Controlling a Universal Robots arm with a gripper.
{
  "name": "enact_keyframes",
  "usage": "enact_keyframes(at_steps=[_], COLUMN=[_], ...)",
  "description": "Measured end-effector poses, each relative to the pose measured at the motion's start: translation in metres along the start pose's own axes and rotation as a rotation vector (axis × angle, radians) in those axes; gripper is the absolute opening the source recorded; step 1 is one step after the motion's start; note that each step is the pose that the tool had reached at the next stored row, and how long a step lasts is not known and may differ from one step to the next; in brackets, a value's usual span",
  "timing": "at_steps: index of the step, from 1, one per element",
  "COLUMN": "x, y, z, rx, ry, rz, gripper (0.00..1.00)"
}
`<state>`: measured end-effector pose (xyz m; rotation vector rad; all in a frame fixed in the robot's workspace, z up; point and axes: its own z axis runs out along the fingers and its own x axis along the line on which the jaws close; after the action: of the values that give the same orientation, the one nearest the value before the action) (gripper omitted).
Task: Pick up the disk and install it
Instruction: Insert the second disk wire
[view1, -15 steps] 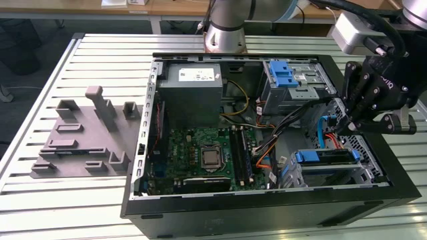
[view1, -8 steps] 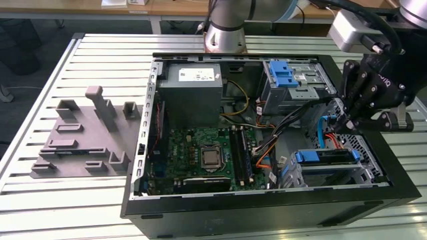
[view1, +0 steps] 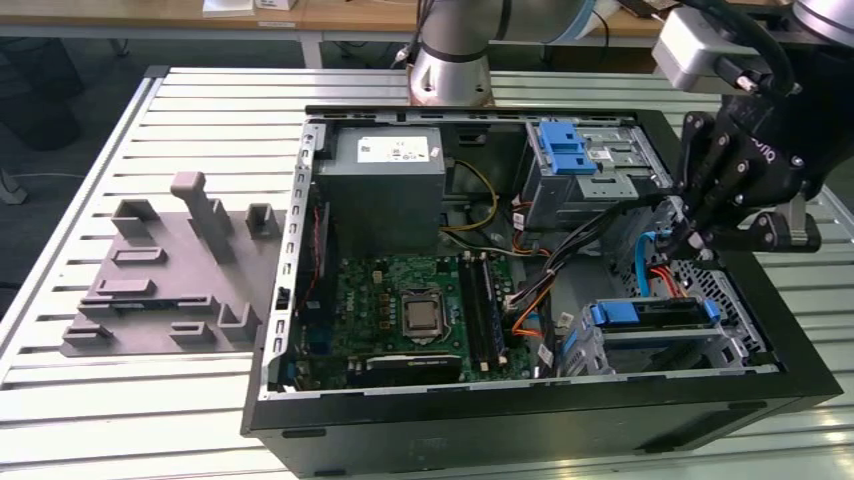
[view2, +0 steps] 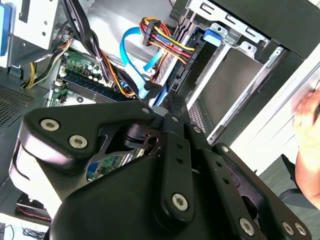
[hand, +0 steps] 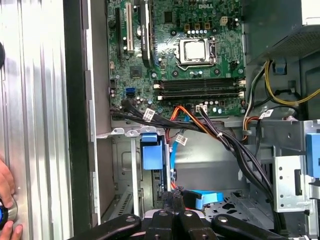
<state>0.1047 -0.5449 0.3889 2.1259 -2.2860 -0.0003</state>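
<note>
In the exterior view, the disk (view1: 654, 312) stands on its edge in the metal bay beside the motherboard (view1: 407, 305). Its long axis runs straight away from the board, and the blue carrier end faces the board. Only a dark upper edge shows behind the blue; the rest is hidden by the bay. The gripper (view1: 687, 240) hangs over the case just beyond the disk, further from the board, with its fingers drawn together.

In the second wrist view, the linkage covers most of the scene. The fingertips meet beside a blue cable (view2: 131, 60), and whether they pinch anything cannot be told. A person's hand (view2: 307, 145) is cut off at the edge.

In the first wrist view, the disk's blue end (hand: 151, 152) points at the motherboard.
</note>
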Motion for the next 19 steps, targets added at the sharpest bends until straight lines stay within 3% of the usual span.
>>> enact_keyframes(at_steps=[13, 19], x=[-0.0154, -0.0166], y=[0.0038, 0.004], z=[-0.0041, -0.0042], rx=[0.0001, 0.0001], ry=[0.0, 0.0004], rz=[0.0, 0.0], gripper=[0.11, 0.11])
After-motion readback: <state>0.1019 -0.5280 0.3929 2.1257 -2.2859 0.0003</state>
